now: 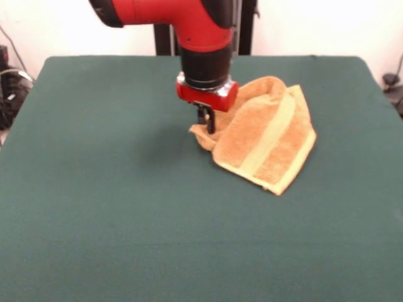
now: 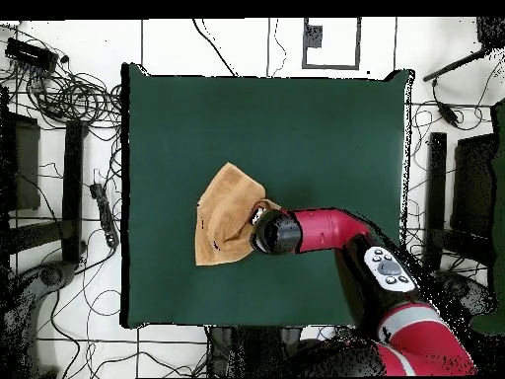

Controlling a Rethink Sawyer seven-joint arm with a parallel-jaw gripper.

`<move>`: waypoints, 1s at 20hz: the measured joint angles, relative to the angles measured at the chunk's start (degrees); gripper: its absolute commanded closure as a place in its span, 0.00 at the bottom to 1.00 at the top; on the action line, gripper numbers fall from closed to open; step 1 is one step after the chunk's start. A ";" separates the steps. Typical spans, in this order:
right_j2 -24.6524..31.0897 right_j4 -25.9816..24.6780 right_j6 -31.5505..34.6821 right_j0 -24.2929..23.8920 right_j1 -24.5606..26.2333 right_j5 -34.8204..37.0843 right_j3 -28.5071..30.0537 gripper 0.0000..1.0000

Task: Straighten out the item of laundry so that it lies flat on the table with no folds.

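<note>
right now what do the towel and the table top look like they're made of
The towel looks like orange-tan terry cloth: a nubby, matte pile, with a smoother paler woven band across it. The table top seems covered in dark green cloth or felt, matte and without glare, though the exact fabric is unclear.

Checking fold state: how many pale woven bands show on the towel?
1. It runs diagonally across the towel's upper layer in the front view, right of the end effector. A second may be hidden in the folds.

Red arm (image 1: 195,25) with black joints, red wrist collar, grey button panel (image 2: 388,268) near elbow.
</note>
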 measured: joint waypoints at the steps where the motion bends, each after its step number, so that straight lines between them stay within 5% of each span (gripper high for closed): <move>1: 0.01 -0.53 0.00 -0.45 -0.24 0.18 0.02 1.00; 10: -0.02 -4.31 0.00 -4.92 -4.16 5.42 -0.08 1.00; 20: -0.41 -7.24 0.00 -4.75 -5.42 5.62 -0.08 1.00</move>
